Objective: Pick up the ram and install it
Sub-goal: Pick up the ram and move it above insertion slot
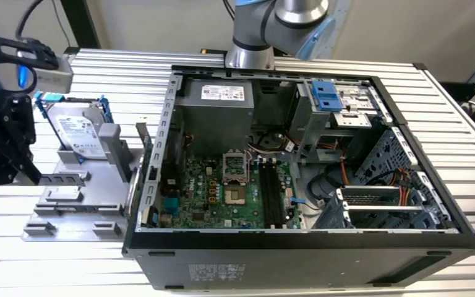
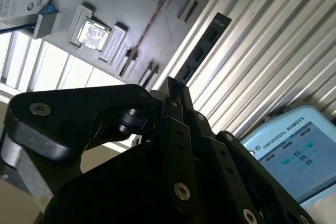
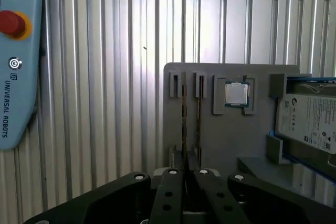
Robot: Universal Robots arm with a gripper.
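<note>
Exterior view
Table: ribbed aluminium slats, pale and shiny.
Computer case: a black box lying open, with a green motherboard flat inside.
Tray: matte grey plastic to the exterior view's left of the case, with a silver-labelled hard drive leaning in it.
Arm: its grey column stood behind the case, and the black gripper hung at the exterior view's left edge, beside the tray.

Second wrist view
Gripper: black jointed links with round screws, the fingers pressed together and pinching one end of the ram.
Ram: a long, thin, flat dark stick with a row of black chips. It jutted out from the fingertips against the ribbed table, just beside the tray's edge.
Processor: a square, shiny metal piece seated in a tray pocket.
Pendant: light blue, with rounded corners.

First wrist view
Gripper: the fingers met at the middle.
Tray: two narrow slots, one with a thin dark strip, next to the processor and the hard drive.
</note>
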